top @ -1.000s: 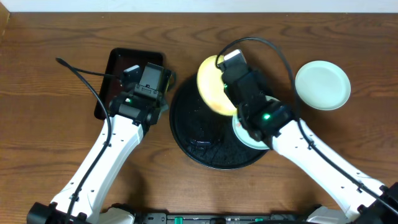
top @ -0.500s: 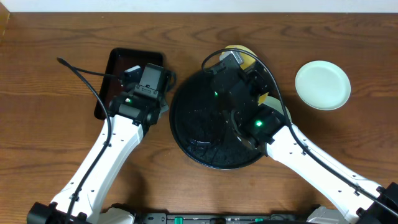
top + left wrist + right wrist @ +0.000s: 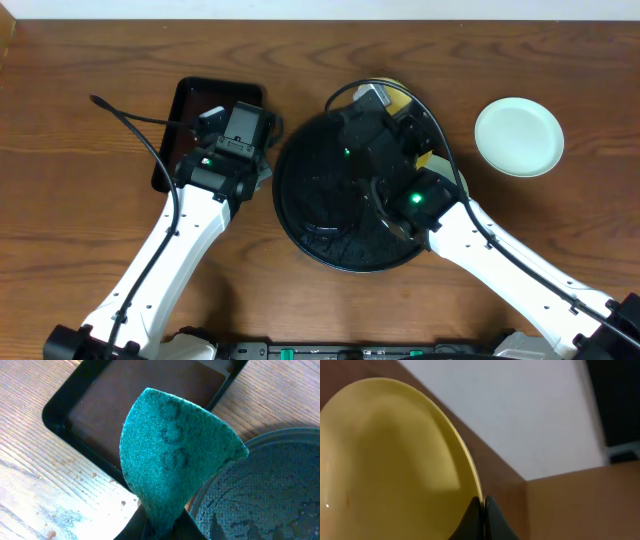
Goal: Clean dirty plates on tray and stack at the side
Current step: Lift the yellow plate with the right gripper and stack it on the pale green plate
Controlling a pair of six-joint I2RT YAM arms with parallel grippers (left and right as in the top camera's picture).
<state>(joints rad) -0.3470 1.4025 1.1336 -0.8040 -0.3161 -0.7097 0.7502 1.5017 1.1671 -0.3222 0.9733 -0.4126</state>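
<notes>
At the far edge of the round black tray (image 3: 310, 200), the yellow plate (image 3: 395, 460) is held up on its edge, tilted, with the right gripper (image 3: 482, 510) clamped on its rim. The wrist view shows its fingers pinched tight on the thin edge. From overhead only a yellow sliver (image 3: 398, 98) of this plate shows, because the right arm (image 3: 480, 240) covers the rest. A few faint reddish marks sit near the plate's left side, too dim to make out clearly. The arm also hides much of the tray's right half, so what lies there cannot be seen. A pale mint plate (image 3: 518, 137) lies flat on the wooden table (image 3: 80, 100) to the right, off the tray. On the left, the left gripper (image 3: 160, 527) is closed on a green scouring pad (image 3: 175, 460), which stands upright above the gap between the round tray and a smaller rectangular black tray (image 3: 190, 105). The fingers themselves are cut off by the bottom of the wrist view.
</notes>
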